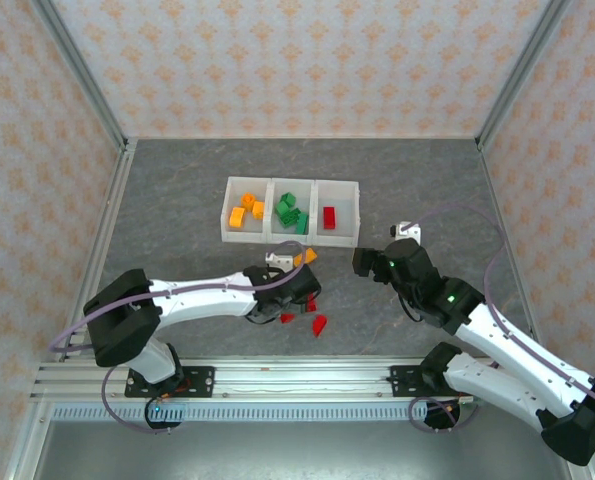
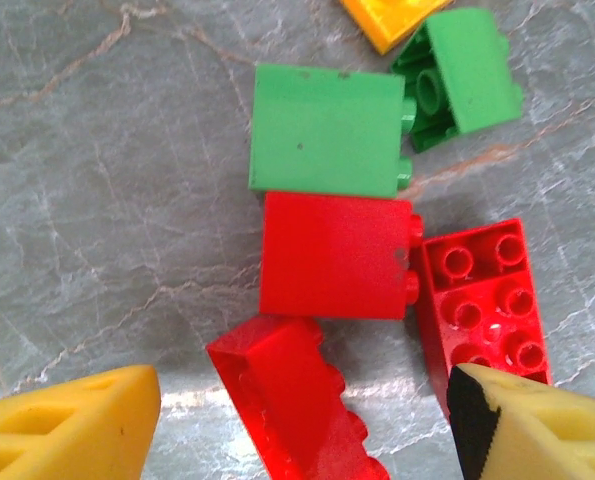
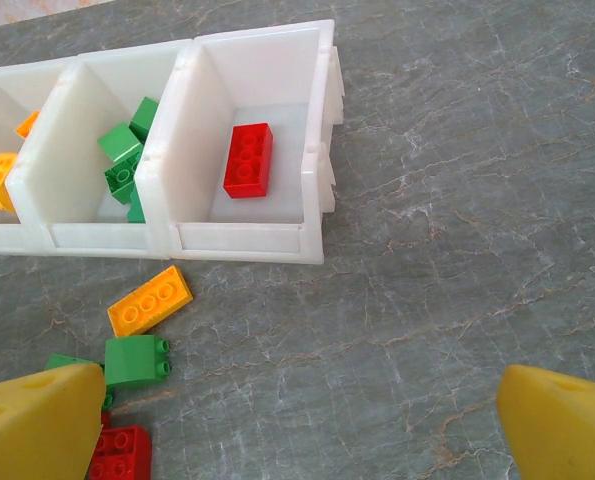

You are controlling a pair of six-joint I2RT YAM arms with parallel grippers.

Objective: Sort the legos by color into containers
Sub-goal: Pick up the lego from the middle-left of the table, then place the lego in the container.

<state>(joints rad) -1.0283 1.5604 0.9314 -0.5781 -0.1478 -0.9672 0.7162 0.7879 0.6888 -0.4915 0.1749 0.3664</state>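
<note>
grey marble table [image 2: 97, 200] — red lego [image 2: 287, 390] lies diagonal between the left claw [image 2: 302, 430] tips.

Joined white containers [image 3: 239, 240] hold orange, green, red legos [image 3: 248, 159]; more lie loose near their front.

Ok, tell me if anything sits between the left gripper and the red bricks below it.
Nothing visible lies over them. The left gripper hangs open above the tilted red brick. The neighbours crowd it, though: a flat red brick lies close at its far end, and a studded red brick is partly hidden behind one finger.
</note>
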